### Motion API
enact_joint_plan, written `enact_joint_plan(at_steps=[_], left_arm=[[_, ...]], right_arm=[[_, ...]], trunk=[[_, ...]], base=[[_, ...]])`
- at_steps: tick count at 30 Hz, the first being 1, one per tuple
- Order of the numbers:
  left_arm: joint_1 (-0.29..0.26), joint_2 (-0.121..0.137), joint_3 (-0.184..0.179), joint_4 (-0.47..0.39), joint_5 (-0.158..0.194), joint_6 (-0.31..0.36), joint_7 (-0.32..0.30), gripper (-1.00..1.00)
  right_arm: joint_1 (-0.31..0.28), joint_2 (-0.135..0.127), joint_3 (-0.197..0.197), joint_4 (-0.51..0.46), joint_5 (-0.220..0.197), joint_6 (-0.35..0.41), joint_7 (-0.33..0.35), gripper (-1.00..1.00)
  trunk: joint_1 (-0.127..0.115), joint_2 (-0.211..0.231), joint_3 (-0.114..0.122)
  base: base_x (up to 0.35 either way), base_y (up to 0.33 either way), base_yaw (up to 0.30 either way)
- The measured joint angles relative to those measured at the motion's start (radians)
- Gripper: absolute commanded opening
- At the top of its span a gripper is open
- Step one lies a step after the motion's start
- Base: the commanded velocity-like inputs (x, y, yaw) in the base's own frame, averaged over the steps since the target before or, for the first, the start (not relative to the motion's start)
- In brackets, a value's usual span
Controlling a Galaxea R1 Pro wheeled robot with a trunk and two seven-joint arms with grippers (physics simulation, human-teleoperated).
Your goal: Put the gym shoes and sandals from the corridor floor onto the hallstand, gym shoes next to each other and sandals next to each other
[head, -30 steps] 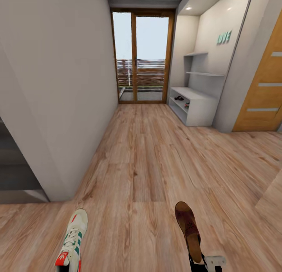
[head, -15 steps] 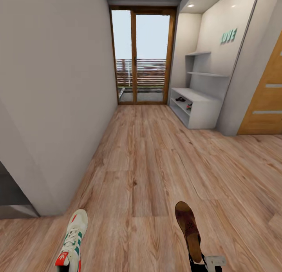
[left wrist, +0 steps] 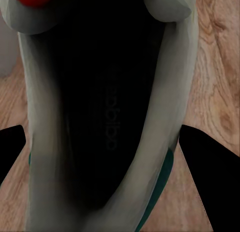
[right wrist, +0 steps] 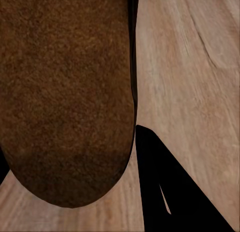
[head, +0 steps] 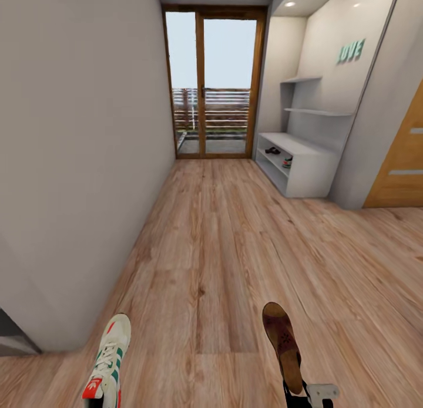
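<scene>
Carrying step: the left gripper [left wrist: 107, 157] clamps a sneaker [head: 108, 355], the right gripper [right wrist: 70, 167] a sandal [head: 282, 343]. Next, drive down the corridor to the rack [head: 308, 173] ahead right.

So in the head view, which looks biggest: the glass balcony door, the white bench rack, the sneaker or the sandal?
1. Wood-framed glass balcony door
2. Pale grey-white bench rack
3. Cream sneaker with green stripes and brown sandal: about alike, and being nearest the camera inflates them.
</scene>
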Motion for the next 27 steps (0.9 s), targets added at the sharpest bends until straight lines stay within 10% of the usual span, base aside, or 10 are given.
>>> enact_joint_plan(at_steps=[27], left_arm=[[0.0,0.0,-0.002,0.0,0.001,0.0,0.0,-1.0]], right_arm=[[0.0,0.0,0.0,0.0,0.0,0.0,0.0,-1.0]], trunk=[[0.0,0.0,0.0]], base=[[0.338,0.0,0.0]])
